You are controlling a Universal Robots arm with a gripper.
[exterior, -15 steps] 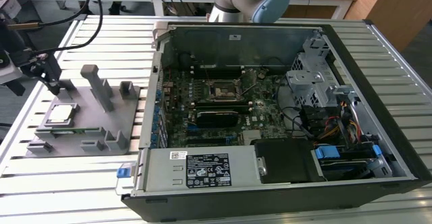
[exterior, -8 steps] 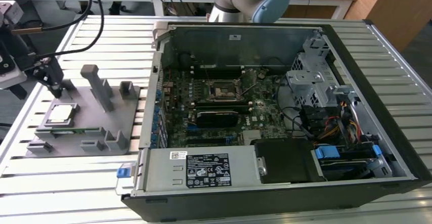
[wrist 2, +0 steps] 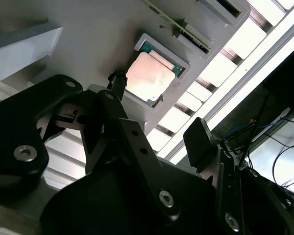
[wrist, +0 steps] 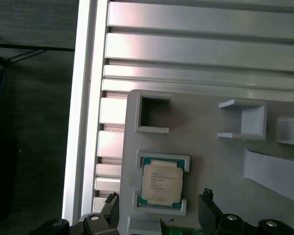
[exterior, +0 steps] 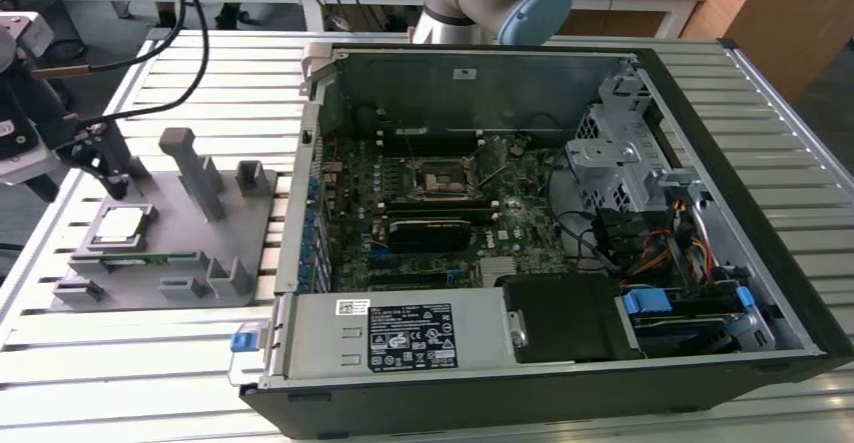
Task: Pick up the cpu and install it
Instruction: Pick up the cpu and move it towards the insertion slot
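Grey plastic forms the tray (exterior: 180, 235) we take as our landmark. The cpu (exterior: 120, 225) lies flat in a shallow square pocket of that tray, silver top up, at the tray's end away from the computer case (exterior: 747, 213). The gripper (exterior: 110, 168) hangs just above that end of the tray, spread wide and holding nothing.

We judge the step in hand to be the pick itself. To do it well, we would keep the chip centred between the two fingers (wrist: 208, 205) and bring them down square to the tray. They should close on the thin edges rather than press on the metal top. The raised pocket lips stand close around the chip, so the fingertips must clear them or they will land on plastic. A straight lift should keep the chip from tilting and catching in the pocket.

In the first wrist view we look nearly straight down. There the cpu (wrist: 160, 182) sits square in its pocket, and the gripper (wrist: 159, 197) has one tip to either side of it and not touching it. The second wrist view looks slantwise past the gripper (wrist 2: 158, 110) to the cpu (wrist 2: 149, 76), with one narrow tip close by the pocket's corner. The exterior view adds what the wrist views lack: the open case with its empty black socket (exterior: 437, 176) on the board, well apart from the tray.
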